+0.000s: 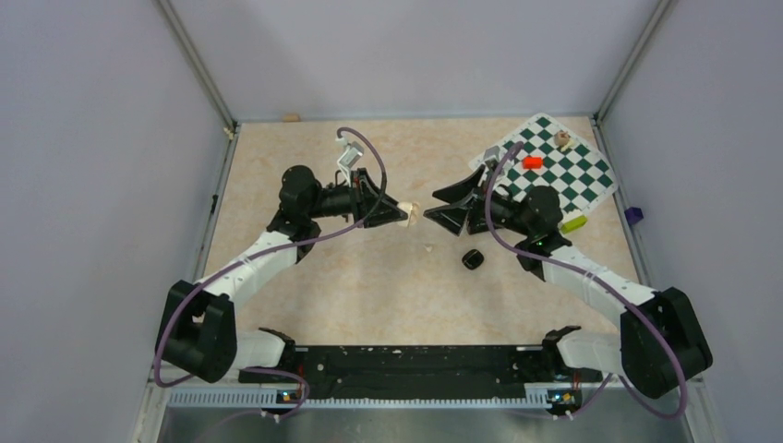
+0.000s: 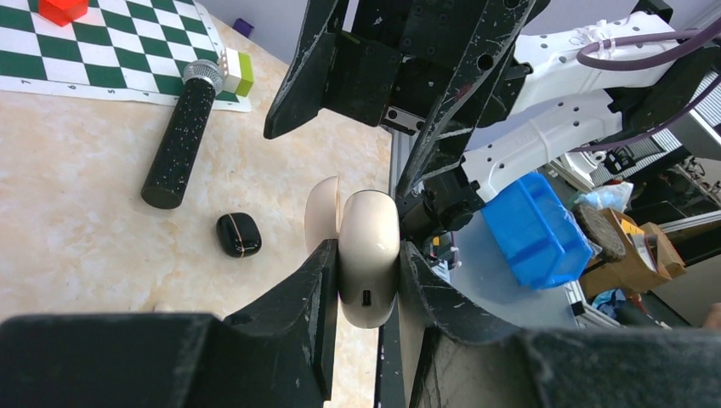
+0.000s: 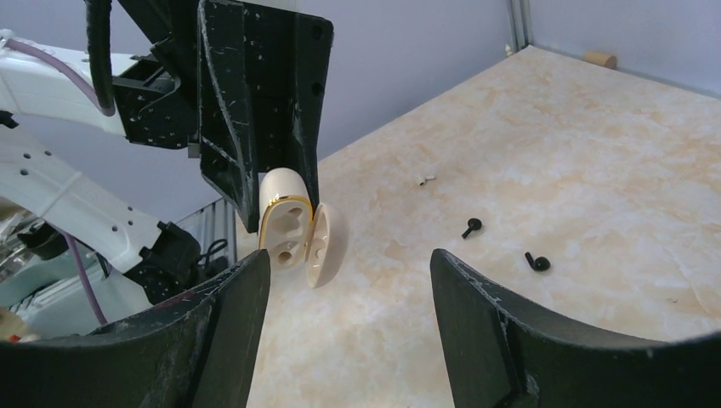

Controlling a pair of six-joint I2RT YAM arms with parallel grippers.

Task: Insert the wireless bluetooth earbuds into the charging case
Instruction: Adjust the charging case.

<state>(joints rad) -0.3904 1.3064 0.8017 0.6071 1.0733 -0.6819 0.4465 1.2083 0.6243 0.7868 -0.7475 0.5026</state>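
Nothing inserted yet. Both black earbuds (image 3: pixel 470 226) loose on tabletop (image 3: pixel 595 170), black charging case (image 2: pixel 238 234) lid down. Left gripper (image 2: pixel 367 252) clamped on open cream case (image 3: pixel 293 229) with empty sockets; right gripper (image 3: pixel 349 265) apart, empty.

Chessboard mat (image 1: pixel 577 180) sits far right with a red block (image 1: pixel 532 162) and a tan piece (image 1: pixel 561 140) on it, a yellow-green block (image 1: pixel 573 222) at its near edge, and a speckled black cylinder (image 2: pixel 180 140) lies with its silver tip just beside that block.
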